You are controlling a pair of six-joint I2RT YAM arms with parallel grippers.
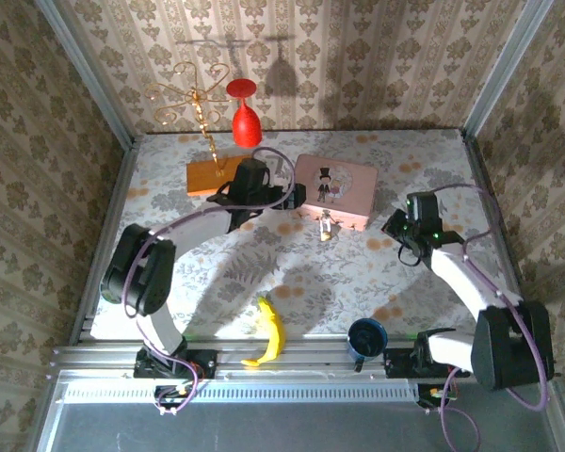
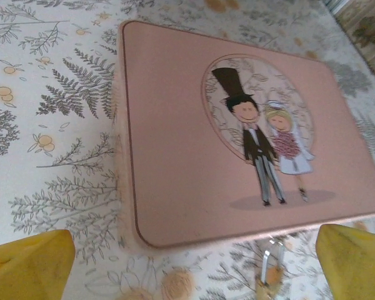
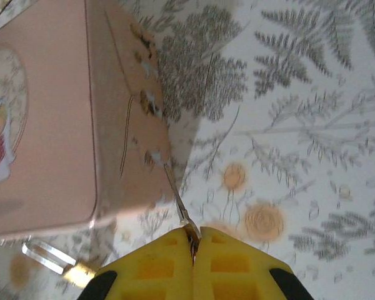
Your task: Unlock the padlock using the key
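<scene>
The tiny pale-gold padlock [image 1: 327,227] with a silvery shackle hangs at the front edge of the pink box [image 1: 336,185]. In the left wrist view the padlock [image 2: 269,275] sits low, just below the box [image 2: 194,144]. My left gripper [image 2: 190,269] is open, hovering at the box's left end [image 1: 295,196] with nothing between its yellow fingertips [image 2: 28,265]. My right gripper [image 3: 194,240] is shut on the thin metal key [image 3: 179,197]. The key's tip points at the box's side wall [image 3: 137,125]. The padlock [image 3: 59,262] lies left of the key. The right gripper [image 1: 396,230] is right of the box.
A banana [image 1: 271,331] and a dark blue mug [image 1: 367,336] lie near the front edge. At the back stand a red goblet [image 1: 247,118], a gold wire stand [image 1: 196,99] and an orange block [image 1: 212,175]. Wallpapered walls enclose the table.
</scene>
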